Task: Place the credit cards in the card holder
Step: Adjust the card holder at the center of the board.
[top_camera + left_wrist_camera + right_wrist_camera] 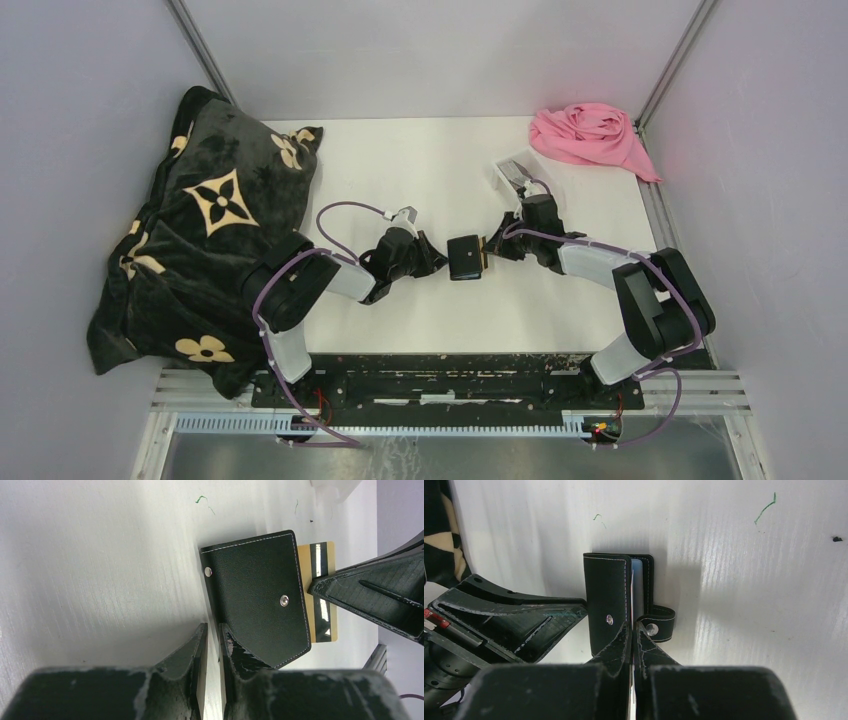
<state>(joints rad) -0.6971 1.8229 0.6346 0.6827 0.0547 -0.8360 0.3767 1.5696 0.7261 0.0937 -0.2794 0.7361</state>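
The card holder (466, 257) is sitting over the middle of the table (420, 160), about halfway between its left and right edges, and both arms are meeting on it. A tan card (321, 592) is poking out of the holder's right side, its dark stripe showing, the rest tucked behind the black cover. The right gripper (631, 627) is pinching that card, fingers pressed tight together on its thin edge. On the other side, the left gripper (214, 630) is resting against the holder's near edge, jaws almost together. The holder's strap (658, 625) is hanging unfastened, its stud showing. Further out, a clear tray (520, 170) is lying toward the back right, a pink cloth (590, 135) is bunched in the back right corner, and a dark patterned blanket (210, 220) is covering the left edge.
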